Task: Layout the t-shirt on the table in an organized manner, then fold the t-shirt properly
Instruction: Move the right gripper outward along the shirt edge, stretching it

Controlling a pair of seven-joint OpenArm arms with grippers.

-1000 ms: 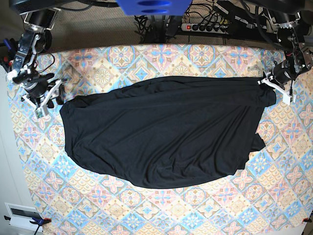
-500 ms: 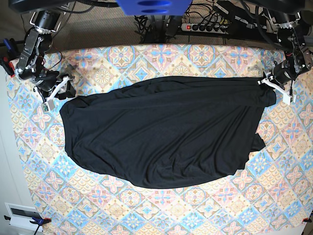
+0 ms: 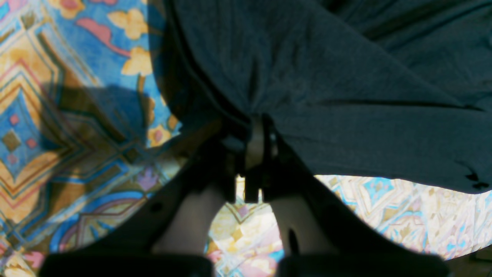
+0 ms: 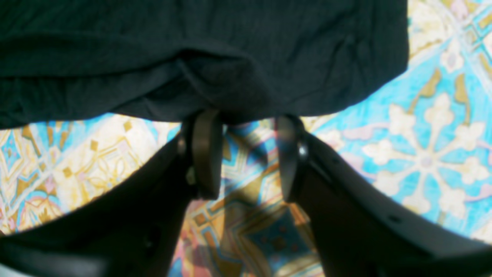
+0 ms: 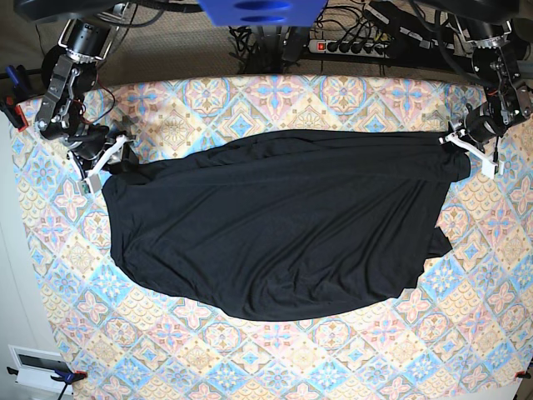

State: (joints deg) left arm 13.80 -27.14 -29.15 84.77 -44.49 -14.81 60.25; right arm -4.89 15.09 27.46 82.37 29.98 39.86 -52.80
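Note:
The black t-shirt (image 5: pixel 283 225) lies spread wide across the patterned table (image 5: pixel 250 350), with wrinkles and a small flap at its right side. On the right of the base view, my left gripper (image 5: pixel 463 143) is shut on the shirt's upper right corner. The left wrist view shows its fingers (image 3: pixel 254 146) pinched on the fabric edge (image 3: pixel 326 77). My right gripper (image 5: pixel 107 162) is at the shirt's upper left corner. In the right wrist view it (image 4: pixel 246 127) stands open, both fingertips (image 4: pixel 207 146) touching the hem of the cloth (image 4: pixel 192 46), nothing gripped.
A power strip (image 5: pixel 350 43) and cables run behind the table's far edge. A white box (image 5: pixel 37 367) sits off the table at the lower left. Patterned cloth lies bare around the shirt, widest along the near side.
My right arm has swung from the table's left edge up and right to the shirt's upper left corner. The left gripper and the shirt have stayed put.

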